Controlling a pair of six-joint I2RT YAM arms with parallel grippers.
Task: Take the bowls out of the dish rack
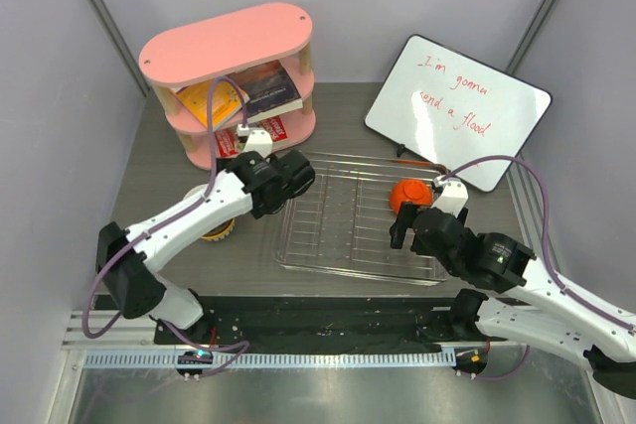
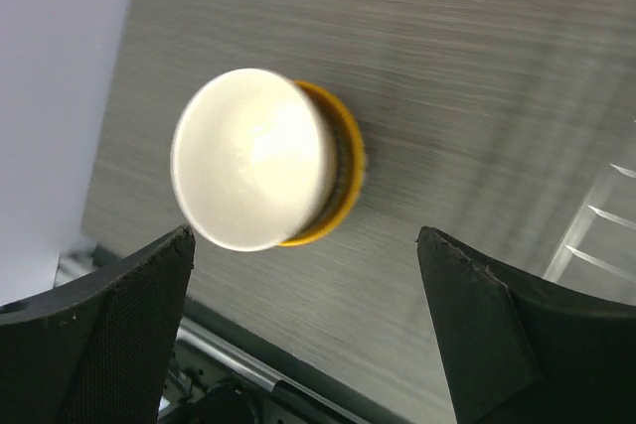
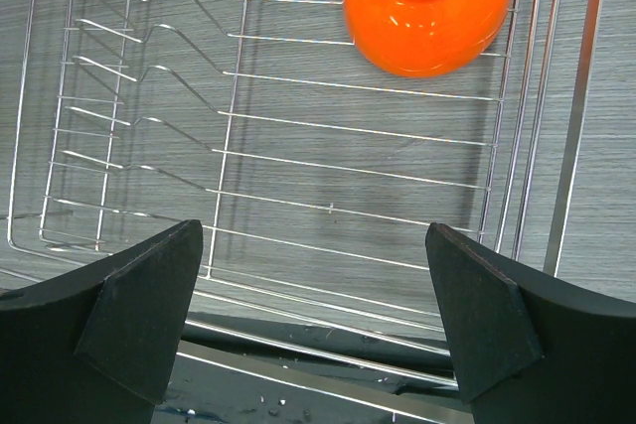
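Top view: the shallow silver wire dish rack (image 1: 358, 220) sits mid-frame on the grey wood-grain table (image 1: 169, 166), its parallel bars bare but for one thing. A glossy orange-red round bowl (image 1: 409, 194) is in the rack's upper right corner.

The right wrist view has that orange-red bowl (image 3: 427, 7) at the top of the frame. It's smooth and shiny, its ringed base is turned to the lens, and it rests on the rack's (image 3: 298, 146) thin wires.

The right gripper (image 3: 316, 235) hangs low in frame over the rack, fingers spread wide, nothing between them, well short of the bowl.

Over on the left wrist view, a smooth cream round bowl (image 2: 253, 156) is stacked with a yellow round bowl (image 2: 343, 181), and only a crescent of the yellow one peeks out at the right. They're on the table, off the rack. It's blurred, so which way up they sit I can't say.

The left gripper (image 2: 306, 245) is released, jaws wide and empty, with the pair just above it in frame. From the top, the yellow rim (image 1: 217, 232) shows under the left arm, left of the rack.
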